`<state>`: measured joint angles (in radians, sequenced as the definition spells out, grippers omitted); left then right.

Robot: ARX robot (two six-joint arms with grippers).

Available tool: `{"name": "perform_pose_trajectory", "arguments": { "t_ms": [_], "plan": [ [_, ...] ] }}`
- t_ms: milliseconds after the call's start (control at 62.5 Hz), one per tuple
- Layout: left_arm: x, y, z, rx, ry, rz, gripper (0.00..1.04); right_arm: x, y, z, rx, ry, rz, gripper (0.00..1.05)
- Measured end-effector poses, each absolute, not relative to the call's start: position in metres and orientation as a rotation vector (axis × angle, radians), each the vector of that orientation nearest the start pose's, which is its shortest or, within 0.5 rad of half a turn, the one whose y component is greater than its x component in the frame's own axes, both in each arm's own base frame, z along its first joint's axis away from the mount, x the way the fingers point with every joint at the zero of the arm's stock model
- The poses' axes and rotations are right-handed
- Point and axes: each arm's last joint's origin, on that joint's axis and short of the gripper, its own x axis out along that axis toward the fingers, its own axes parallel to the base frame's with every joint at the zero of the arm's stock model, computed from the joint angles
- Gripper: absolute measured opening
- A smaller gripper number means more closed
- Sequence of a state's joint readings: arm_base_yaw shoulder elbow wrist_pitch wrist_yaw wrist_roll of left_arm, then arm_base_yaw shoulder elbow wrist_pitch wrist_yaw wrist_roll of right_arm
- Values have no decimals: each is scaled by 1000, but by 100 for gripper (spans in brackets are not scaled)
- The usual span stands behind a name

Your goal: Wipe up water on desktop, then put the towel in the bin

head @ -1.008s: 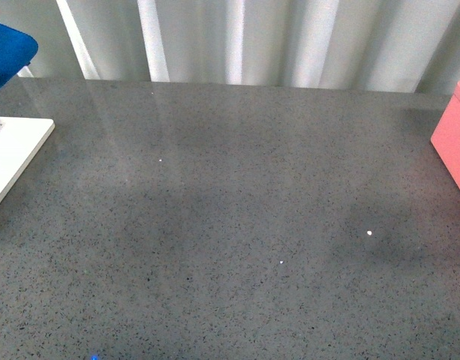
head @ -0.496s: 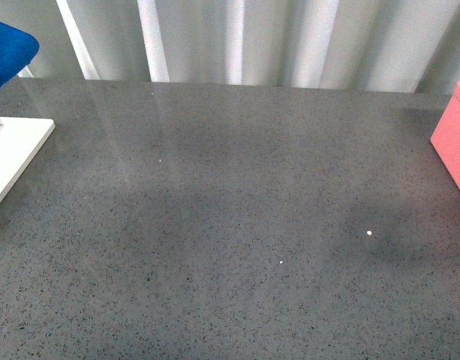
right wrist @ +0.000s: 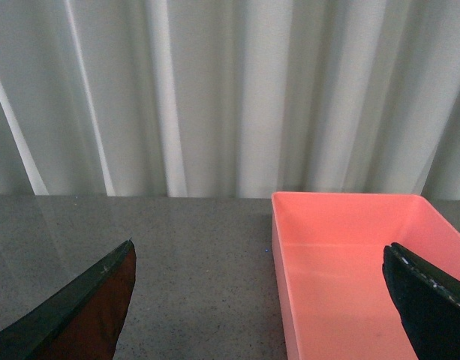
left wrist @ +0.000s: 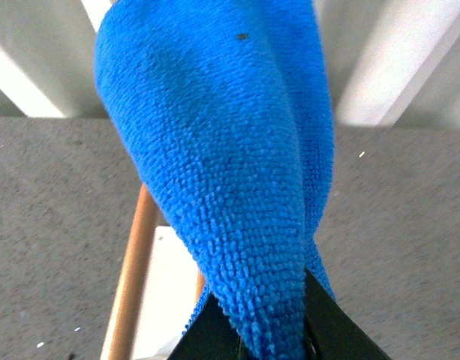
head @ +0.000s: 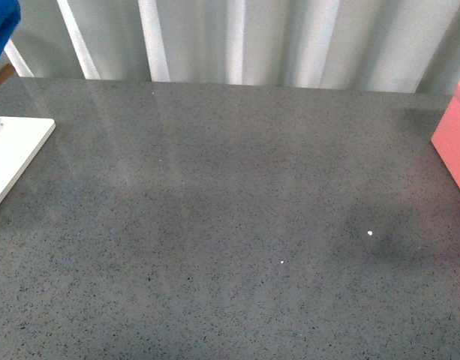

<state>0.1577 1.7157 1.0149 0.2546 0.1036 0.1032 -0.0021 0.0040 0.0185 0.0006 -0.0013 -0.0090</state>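
Observation:
The blue fuzzy towel [left wrist: 222,150] hangs bunched from my left gripper [left wrist: 271,341], whose black jaws are shut on its lower end above the dark-grey speckled desktop [left wrist: 395,225]. In the front view only a corner of the towel [head: 1,30] shows at the top left edge, above the desktop [head: 237,210]; the gripper itself is out of that view. My right gripper [right wrist: 263,300] is open and empty, its fingers wide apart, over the desktop beside a pink bin [right wrist: 350,262]. The bin's edge [head: 453,142] shows at the right of the front view.
A flat white slab [head: 12,154] lies at the desktop's left edge. A wooden bar [left wrist: 132,277] and white surface [left wrist: 166,300] show under the towel in the left wrist view. White corrugated panels [head: 237,37] stand behind the desktop.
The towel has moved up and left, leaving less of it in the front view. A bit of brown bar now shows below it.

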Motion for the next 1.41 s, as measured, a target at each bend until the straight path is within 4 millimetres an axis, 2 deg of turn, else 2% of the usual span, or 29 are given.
{"name": "perform_pose_trajectory", "arguments": {
  "t_ms": [144, 336, 416, 512, 608, 768, 1024, 1072, 1104, 1136, 1216, 1280, 1359, 1407],
  "plan": [
    [357, 32, 231, -55, 373, -61, 5, 97, 0, 170, -9, -15, -1, 98],
    [333, -10, 252, -124, 310, -316, 5, 97, 0, 170, -9, -15, -1, 98],
    [321, -31, 268, -172, 271, -451, 5, 97, 0, 170, -9, -15, -1, 98],
    [313, -50, 276, -198, 254, -522, 5, 97, 0, 170, -9, -15, -1, 98],
    [310, -67, 274, -208, 263, -560, 5, 97, 0, 170, -9, -15, -1, 98],
    [314, -82, 264, -202, 275, -568, 5, 97, 0, 170, -9, -15, -1, 98],
    [315, -88, 259, -199, 291, -563, 5, 97, 0, 170, -8, -13, -3, 98],
    [315, -88, 259, -199, 291, -563, 5, 98, -2, 169, 58, 117, -75, 98],
    [315, -88, 259, -199, 291, -562, 5, 102, -5, 171, 109, 237, -120, 98],
    [315, -87, 259, -199, 291, -561, 5, 109, -8, 174, 141, 278, -141, 98],
    [315, -88, 259, -199, 290, -562, 5, 128, -14, 189, 223, 293, -82, 98],
    [315, -88, 259, -199, 292, -564, 5, 150, -18, 206, 282, 275, 65, 98],
    [315, -88, 259, -199, 292, -563, 5, 172, -19, 217, 332, 267, 250, 98],
    [315, -88, 259, -199, 292, -562, 5, 194, -14, 218, 397, 280, 466, 98]
  ]
}}
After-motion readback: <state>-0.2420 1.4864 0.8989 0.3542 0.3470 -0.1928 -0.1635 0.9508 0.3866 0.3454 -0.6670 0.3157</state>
